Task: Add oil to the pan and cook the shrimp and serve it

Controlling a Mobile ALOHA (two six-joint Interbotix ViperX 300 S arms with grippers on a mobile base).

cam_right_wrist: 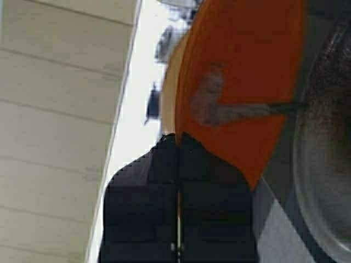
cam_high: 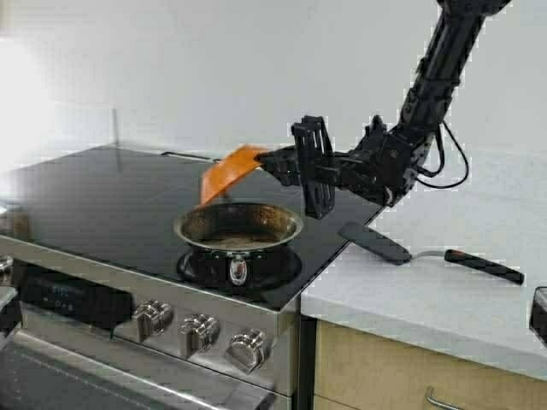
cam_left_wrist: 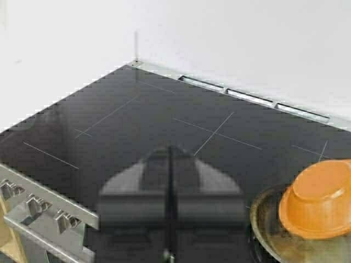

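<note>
The steel pan (cam_high: 239, 226) sits on the front right burner of the black cooktop (cam_high: 102, 196). My right gripper (cam_high: 269, 161) is shut on the rim of an orange bowl (cam_high: 229, 171), holding it tipped steeply over the pan's far side. In the right wrist view the fingers (cam_right_wrist: 164, 164) pinch the bowl's rim (cam_right_wrist: 241, 66). A pale curled piece, apparently the shrimp (cam_right_wrist: 208, 101), clings to the bowl's inner face beside the pan (cam_right_wrist: 323, 164). My left gripper (cam_left_wrist: 170, 150) hovers shut and empty over the cooktop, left of the pan (cam_left_wrist: 263, 230) and the overturned bowl (cam_left_wrist: 318, 197). The oil is out of view.
A black spatula (cam_high: 376, 243) with a dark handle (cam_high: 483, 265) lies on the pale counter (cam_high: 444, 299) right of the stove. Knobs (cam_high: 198, 333) line the stove front. A wall stands behind the cooktop.
</note>
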